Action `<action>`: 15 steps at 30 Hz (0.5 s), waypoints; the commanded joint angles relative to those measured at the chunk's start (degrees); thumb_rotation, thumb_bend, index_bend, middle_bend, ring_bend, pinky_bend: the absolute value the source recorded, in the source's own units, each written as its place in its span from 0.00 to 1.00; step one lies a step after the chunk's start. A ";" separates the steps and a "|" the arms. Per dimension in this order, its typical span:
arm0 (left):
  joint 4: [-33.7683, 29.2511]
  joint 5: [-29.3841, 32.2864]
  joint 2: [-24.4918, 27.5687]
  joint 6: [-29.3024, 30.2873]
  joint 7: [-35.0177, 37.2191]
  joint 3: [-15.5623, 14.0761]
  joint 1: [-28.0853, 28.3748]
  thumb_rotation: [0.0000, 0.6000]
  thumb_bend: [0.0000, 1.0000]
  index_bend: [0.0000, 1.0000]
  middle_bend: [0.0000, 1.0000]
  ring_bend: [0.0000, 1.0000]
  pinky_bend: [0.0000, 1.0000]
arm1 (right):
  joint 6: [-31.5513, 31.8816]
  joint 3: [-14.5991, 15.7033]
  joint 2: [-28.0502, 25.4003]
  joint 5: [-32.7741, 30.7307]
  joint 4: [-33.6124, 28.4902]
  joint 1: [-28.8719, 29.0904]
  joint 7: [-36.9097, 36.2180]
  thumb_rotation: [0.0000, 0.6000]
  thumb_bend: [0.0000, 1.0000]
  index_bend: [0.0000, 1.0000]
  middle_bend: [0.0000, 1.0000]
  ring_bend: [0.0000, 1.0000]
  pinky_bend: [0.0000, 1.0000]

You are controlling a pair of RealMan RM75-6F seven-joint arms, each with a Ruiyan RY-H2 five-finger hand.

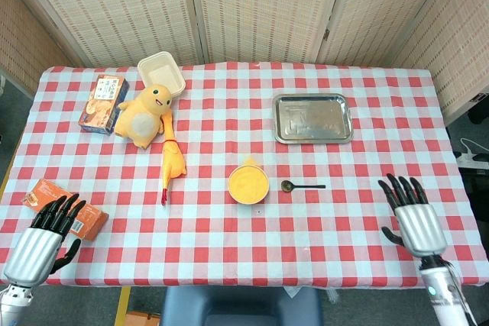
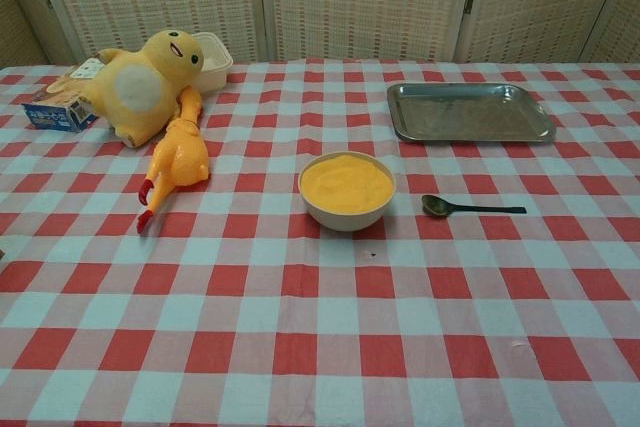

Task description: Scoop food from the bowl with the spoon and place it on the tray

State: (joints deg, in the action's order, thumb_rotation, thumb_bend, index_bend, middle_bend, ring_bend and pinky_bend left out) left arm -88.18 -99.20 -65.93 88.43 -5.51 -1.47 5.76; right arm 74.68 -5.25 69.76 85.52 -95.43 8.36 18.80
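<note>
A cream bowl (image 1: 248,184) (image 2: 347,190) full of yellow food sits mid-table. Just to its right lies a dark spoon (image 1: 302,185) (image 2: 470,207), bowl end toward the bowl, handle pointing right. The empty metal tray (image 1: 312,118) (image 2: 470,112) lies behind them at the back right. My right hand (image 1: 412,217) hovers at the front right edge, fingers spread, holding nothing, well right of the spoon. At the front left corner my left hand (image 1: 44,236) is open too. Neither hand shows in the chest view.
A yellow plush toy (image 1: 144,116), a rubber chicken (image 1: 171,164), a cream lunch box (image 1: 161,74) and a snack box (image 1: 103,103) crowd the back left. An orange box (image 1: 65,205) lies by my left hand. A red-checked cloth (image 1: 229,250) covers the table.
</note>
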 commanded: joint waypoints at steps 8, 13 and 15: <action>2.11 5.06 -0.51 -4.84 4.16 1.42 2.33 1.00 0.43 0.00 0.00 0.00 0.13 | -11.96 -7.18 15.57 -10.58 10.26 13.65 4.57 1.00 0.17 0.54 0.03 0.00 0.00; 2.27 6.96 -0.13 -6.24 5.17 1.81 2.83 1.00 0.43 0.00 0.00 0.00 0.13 | -14.02 -7.35 21.15 -13.13 15.58 17.11 7.71 1.00 0.17 0.57 0.04 0.00 0.00; 2.26 7.22 0.05 -6.52 5.44 1.83 2.97 1.00 0.43 0.00 0.00 0.00 0.13 | -14.75 -7.45 23.14 -14.18 17.59 18.23 8.66 1.00 0.17 0.56 0.04 0.00 0.00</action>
State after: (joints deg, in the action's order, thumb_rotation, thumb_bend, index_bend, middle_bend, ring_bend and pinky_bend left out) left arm -85.93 -92.03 -65.94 81.97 -0.11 0.33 8.68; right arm 60.93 -12.44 91.10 72.60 -79.65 25.19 26.14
